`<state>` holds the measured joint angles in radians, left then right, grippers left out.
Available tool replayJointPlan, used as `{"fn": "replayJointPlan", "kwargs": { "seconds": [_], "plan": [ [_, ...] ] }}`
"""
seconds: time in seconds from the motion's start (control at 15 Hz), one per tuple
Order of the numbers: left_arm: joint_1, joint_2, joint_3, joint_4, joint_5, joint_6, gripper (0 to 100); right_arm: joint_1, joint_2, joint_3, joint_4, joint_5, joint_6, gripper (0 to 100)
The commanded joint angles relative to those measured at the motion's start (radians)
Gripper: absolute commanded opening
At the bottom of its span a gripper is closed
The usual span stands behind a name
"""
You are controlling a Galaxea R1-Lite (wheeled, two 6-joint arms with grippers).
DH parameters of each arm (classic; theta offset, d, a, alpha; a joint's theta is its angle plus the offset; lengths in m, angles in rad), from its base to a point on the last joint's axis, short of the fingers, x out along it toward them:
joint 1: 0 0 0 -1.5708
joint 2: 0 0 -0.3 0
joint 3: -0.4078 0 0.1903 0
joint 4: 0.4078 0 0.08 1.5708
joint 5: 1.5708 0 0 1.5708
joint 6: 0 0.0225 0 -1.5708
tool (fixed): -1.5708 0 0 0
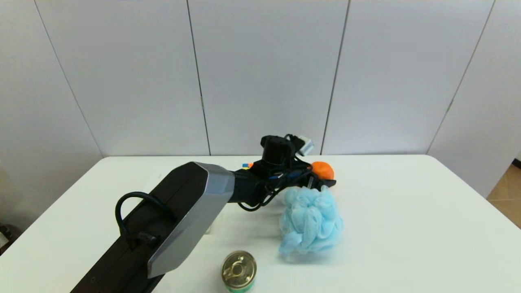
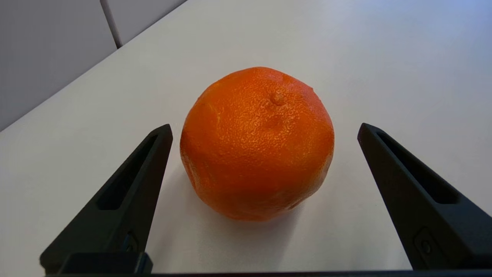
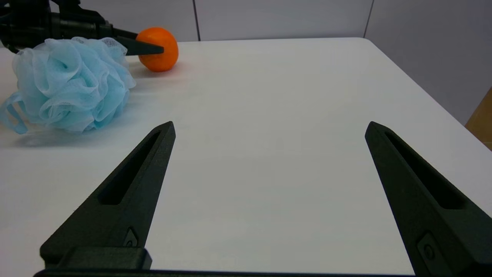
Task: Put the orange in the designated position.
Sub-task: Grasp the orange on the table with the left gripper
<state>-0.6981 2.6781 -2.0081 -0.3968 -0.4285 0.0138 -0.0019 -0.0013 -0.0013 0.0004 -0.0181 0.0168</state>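
Observation:
The orange (image 1: 323, 169) rests on the white table near its far edge, just behind the blue bath puff. My left arm reaches across to it. The left gripper (image 1: 326, 176) is open with one black finger on each side of the fruit. In the left wrist view the orange (image 2: 257, 144) sits between the fingertips with a gap on both sides, touching neither. The right gripper (image 3: 271, 124) hovers open over bare tabletop, and from there the orange (image 3: 158, 49) shows far off. The designated position carries no mark that I can make out.
A light-blue mesh bath puff (image 1: 311, 219) lies close in front of the orange. A tin can (image 1: 239, 270) stands near the front edge. A colourful cube (image 1: 247, 165) peeks out behind the left arm. The table's far right side (image 1: 415, 211) is bare white surface.

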Motion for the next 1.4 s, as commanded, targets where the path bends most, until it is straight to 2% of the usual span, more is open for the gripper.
{"fn": "replayJointPlan", "kwargs": {
  "seconds": [0.07,0.6,0.67,1.4],
  "plan": [
    [0.000,0.009,0.000,-0.008,-0.003,-0.003,100,0.000,0.000,0.000,0.000,0.000,0.000,100],
    [0.002,0.011,0.000,-0.016,-0.003,0.002,100,0.000,0.000,0.000,0.000,0.000,0.000,100],
    [0.002,0.011,0.000,-0.027,-0.001,0.002,0,0.000,0.000,0.001,0.000,0.000,0.000,100],
    [0.002,0.000,0.002,-0.028,-0.001,-0.005,0,-0.001,0.000,0.000,0.000,0.000,0.000,100]
  ]
}}
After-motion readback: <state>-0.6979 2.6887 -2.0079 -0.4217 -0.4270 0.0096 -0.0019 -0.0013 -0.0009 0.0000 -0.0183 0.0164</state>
